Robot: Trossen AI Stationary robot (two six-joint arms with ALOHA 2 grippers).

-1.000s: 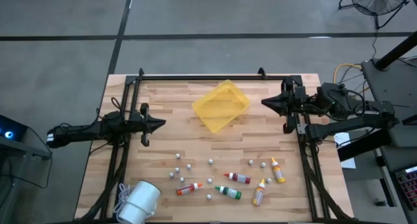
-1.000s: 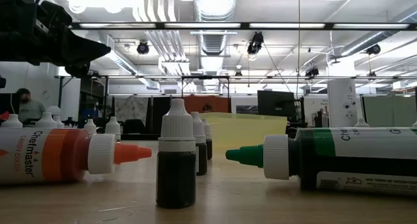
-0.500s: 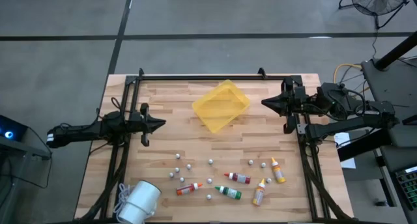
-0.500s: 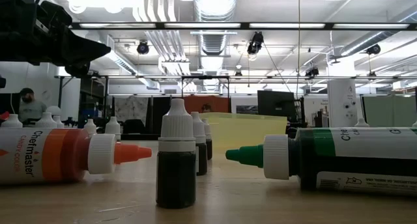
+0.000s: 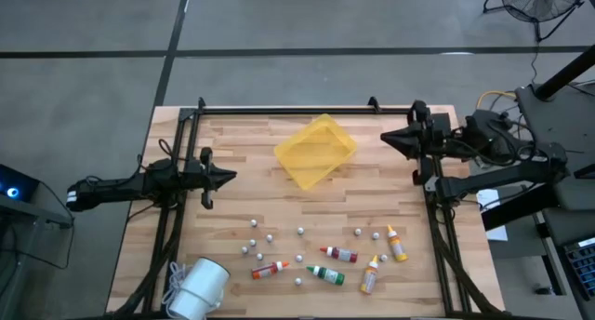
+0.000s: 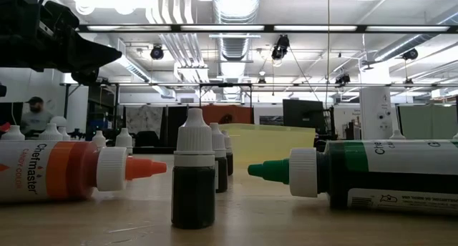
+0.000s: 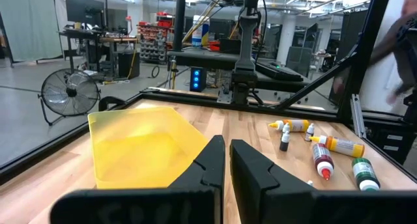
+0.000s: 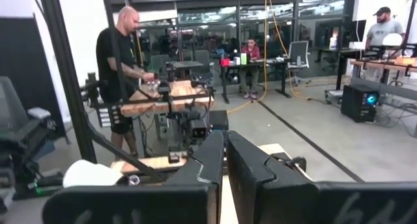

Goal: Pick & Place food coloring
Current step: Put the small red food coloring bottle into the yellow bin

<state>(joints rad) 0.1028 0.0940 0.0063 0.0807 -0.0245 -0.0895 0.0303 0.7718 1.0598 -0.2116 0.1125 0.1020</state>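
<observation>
Left gripper [image 5: 230, 177]: fingers together, empty, at table's left side | right gripper [image 5: 387, 140]: fingers together, empty, at right edge near yellow tray [image 5: 314, 151] | food coloring [image 5: 331, 256]: five bottles strewn along near edge among small white-capped bottles [image 5: 271, 236], well apart from both grippers | white roll [image 5: 198, 288]: near-left corner

Five food coloring bottles [image 5: 336, 254], one yellow tray [image 5: 315, 151], several small white-capped bottles.

Counter [image 5: 232, 153]: pale jointed wood strips, matt. Tray [image 5: 315, 151]: translucent yellow plastic, glossy. Food coloring bottles [image 5: 337, 254]: smooth plastic, paper labels. Frame rails [image 5: 279, 109] at twelve o'clock: black metal.
</observation>
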